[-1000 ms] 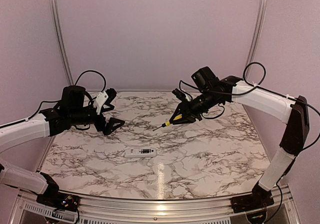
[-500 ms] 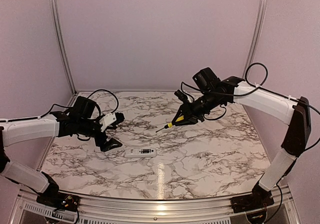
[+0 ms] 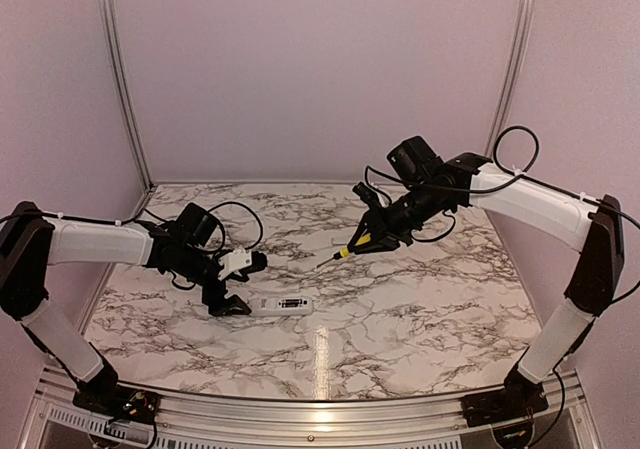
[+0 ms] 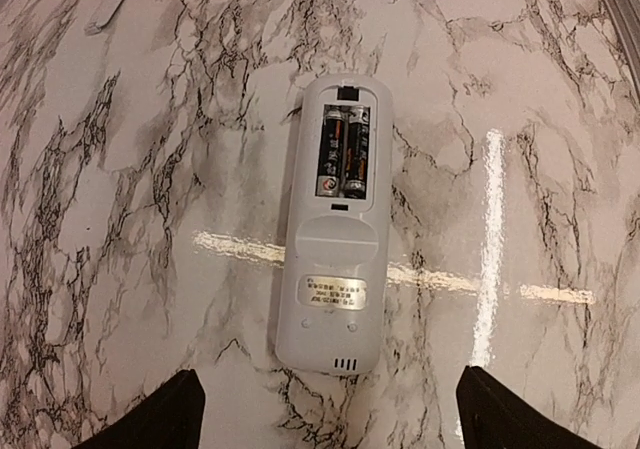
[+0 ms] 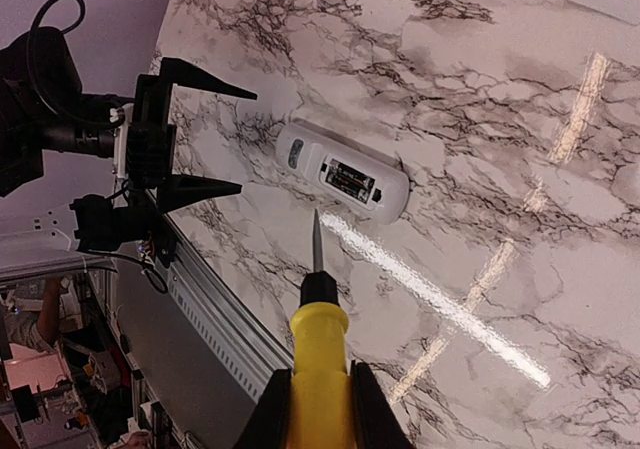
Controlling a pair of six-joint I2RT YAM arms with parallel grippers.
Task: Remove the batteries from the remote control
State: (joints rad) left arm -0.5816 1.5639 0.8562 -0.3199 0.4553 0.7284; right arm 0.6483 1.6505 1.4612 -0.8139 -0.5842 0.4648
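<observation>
From where I stand, the left gripper (image 3: 250, 284) hovers low over the marble table (image 3: 430, 309). Its jaws are spread wide with nothing between them, and they sit just beside the left end of the remote control (image 3: 281, 305) without touching it.

The remote lies flat near the middle of the table, back side up. Its battery compartment (image 4: 342, 147) is uncovered, so I judge the opening step to be done. The unloading itself is not. Both batteries (image 4: 341, 154) sit side by side in the recess, filling it, and none lies loose on the marble. The compartment is the only container here, and it is full.

Further right, a yellow-handled screwdriver (image 3: 345, 252) hangs in the air, its dark tip slanting down and left toward the remote but well clear of it. The right gripper (image 3: 372, 237) is clamped on the yellow handle, and the wrist view shows its two fingers (image 5: 275, 414) pressed against either side of it.

So what is left, as I read it, is steadying the remote, prying each cell out of the recess and setting both down on the table.
</observation>
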